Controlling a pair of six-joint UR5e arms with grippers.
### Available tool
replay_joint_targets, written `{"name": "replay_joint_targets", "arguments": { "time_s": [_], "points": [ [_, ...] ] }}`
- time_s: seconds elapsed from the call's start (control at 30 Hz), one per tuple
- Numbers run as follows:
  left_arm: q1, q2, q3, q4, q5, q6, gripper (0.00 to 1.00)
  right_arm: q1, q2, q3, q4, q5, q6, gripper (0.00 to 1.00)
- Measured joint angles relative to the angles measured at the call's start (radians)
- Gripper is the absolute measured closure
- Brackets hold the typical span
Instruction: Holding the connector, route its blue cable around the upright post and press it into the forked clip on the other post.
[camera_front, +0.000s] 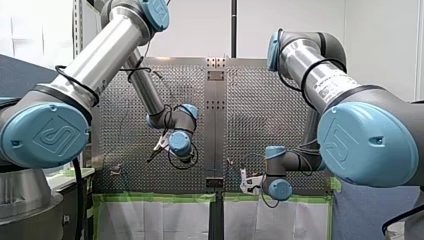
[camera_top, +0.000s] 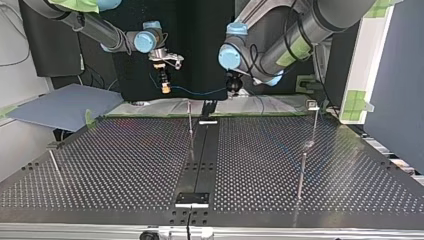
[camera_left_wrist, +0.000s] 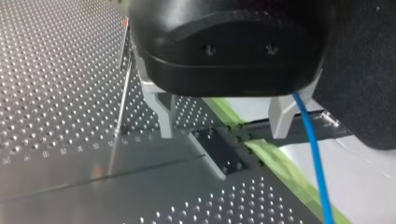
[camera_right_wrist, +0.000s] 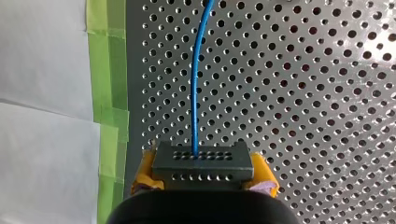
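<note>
Connector is a dark grey block with two rows of small holes, clamped between the yellow pads of my right gripper. Thin blue cable leaves its face, slightly bowed. In top view the cable sags across to my left gripper, whose metal fingers are spread wide, with the cable just beside one. All of this hangs near the table's far edge, apart from the upright post and the clip post. Perforated metal, green tape edging, white sheets beyond
</note>
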Motion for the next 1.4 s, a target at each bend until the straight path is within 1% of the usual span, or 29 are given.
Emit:
{"name": "replay_joint_targets", "arguments": {
  "time_s": [0.1, 0.27, 0.4, 0.57, 0.8, 0.93, 1.13, 1.4],
  "points": [
    [-0.010, -0.001, 0.000, 0.001, -0.004, -0.002, 0.00, 0.000, 0.000, 0.000, 0.000, 0.000, 0.000, 1.00],
    [-0.027, -0.006, 0.000, 0.008, -0.027, 0.002, 0.00, 0.000, 0.000, 0.000, 0.000, 0.000, 0.000, 1.00],
    [-0.043, -0.031, 0.001, 0.030, -0.044, 0.007, 0.00, 0.001, 0.000, 0.000, 0.000, 0.000, 0.000, 1.00],
    [-0.055, -0.053, 0.002, 0.074, -0.056, -0.009, 0.00, 0.001, 0.000, -0.001, 0.000, 0.000, -0.002, 1.00],
    [-0.073, -0.057, 0.010, 0.102, -0.062, -0.019, 0.00, 0.001, 0.000, -0.001, 0.000, 0.000, -0.003, 1.00],
    [-0.083, -0.058, 0.015, 0.118, -0.062, -0.034, 0.00, 0.001, 0.000, 0.000, -0.001, -0.001, -0.003, 1.00],
    [-0.096, -0.059, 0.019, 0.122, -0.062, -0.049, 0.00, 0.002, 0.000, 0.000, -0.003, -0.002, -0.006, 1.00],
    [-0.096, -0.059, 0.022, 0.115, -0.067, -0.064, 0.00, 0.002, -0.001, -0.001, -0.003, -0.003, -0.006, 1.00]
  ]
}}
